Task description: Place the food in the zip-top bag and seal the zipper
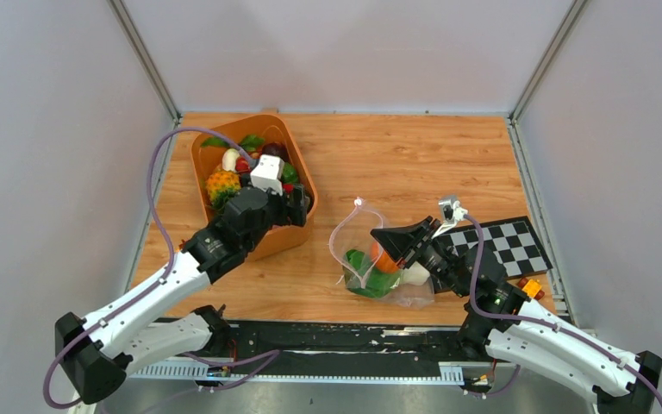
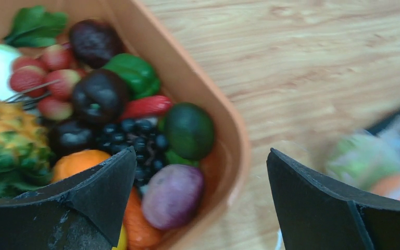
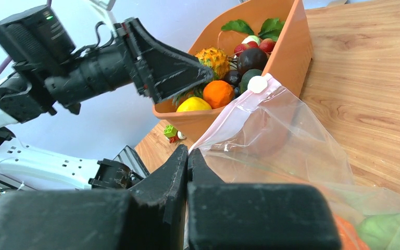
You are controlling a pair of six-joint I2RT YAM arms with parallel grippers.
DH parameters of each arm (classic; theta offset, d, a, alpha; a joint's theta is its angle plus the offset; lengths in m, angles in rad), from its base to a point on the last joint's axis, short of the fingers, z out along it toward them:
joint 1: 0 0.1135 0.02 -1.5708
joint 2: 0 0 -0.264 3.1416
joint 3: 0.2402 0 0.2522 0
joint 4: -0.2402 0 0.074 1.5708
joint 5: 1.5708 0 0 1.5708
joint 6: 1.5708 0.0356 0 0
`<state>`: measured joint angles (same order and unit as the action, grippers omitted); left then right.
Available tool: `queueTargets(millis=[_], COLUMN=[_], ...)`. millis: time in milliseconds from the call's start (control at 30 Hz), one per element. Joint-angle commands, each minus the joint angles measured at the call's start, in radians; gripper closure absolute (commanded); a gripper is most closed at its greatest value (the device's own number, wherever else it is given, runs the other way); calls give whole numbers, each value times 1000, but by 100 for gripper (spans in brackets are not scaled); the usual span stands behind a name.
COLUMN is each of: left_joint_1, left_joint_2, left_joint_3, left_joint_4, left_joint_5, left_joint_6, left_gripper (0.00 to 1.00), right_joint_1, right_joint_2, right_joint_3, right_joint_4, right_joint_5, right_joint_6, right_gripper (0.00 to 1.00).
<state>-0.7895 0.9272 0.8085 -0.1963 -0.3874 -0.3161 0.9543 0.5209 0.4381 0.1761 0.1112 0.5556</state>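
Observation:
The food fills an orange tub (image 1: 293, 231): a pineapple (image 2: 5, 130), dark grapes (image 2: 133, 136), an avocado (image 2: 190, 130) and a purple onion (image 2: 173, 195) among it. My left gripper (image 1: 296, 207) hangs open over the tub's near right rim (image 2: 239, 151), one finger (image 2: 101, 190) inside and the other (image 2: 317, 203) outside, holding nothing. The zip-top bag (image 1: 358, 237) stands open on the table with green (image 1: 369, 278) and orange (image 1: 383, 259) food inside. My right gripper (image 3: 187, 153) is shut on the bag's mouth edge by the pinkish zipper (image 3: 234, 112).
A black-and-white checkered board (image 1: 508, 246) lies right of the bag, under my right arm. A small green toy piece (image 3: 170, 131) sits on the table beside the tub. Grey walls close off the table on three sides.

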Motion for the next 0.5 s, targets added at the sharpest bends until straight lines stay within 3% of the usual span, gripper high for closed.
queueTargets(millis=[0,233,467], left_joint_1=[138,193,200], left_joint_2=[44,154,243], left_joint_3=[51,101,121], left_joint_4=[-24,-23,-34], left_joint_5=[15,109,197], left_joint_6=[-17,-13,-29], left_gripper=[0,1,14], right_joint_1=[-2,-2,-2], right_joint_2=[-10,-10,1], right_joint_3=[22,27,35], right_joint_4=[16,10,6], right_joint_5=[6,14,8], right_joint_6=[-19,-25,-31], right_gripper=[100,100,100])
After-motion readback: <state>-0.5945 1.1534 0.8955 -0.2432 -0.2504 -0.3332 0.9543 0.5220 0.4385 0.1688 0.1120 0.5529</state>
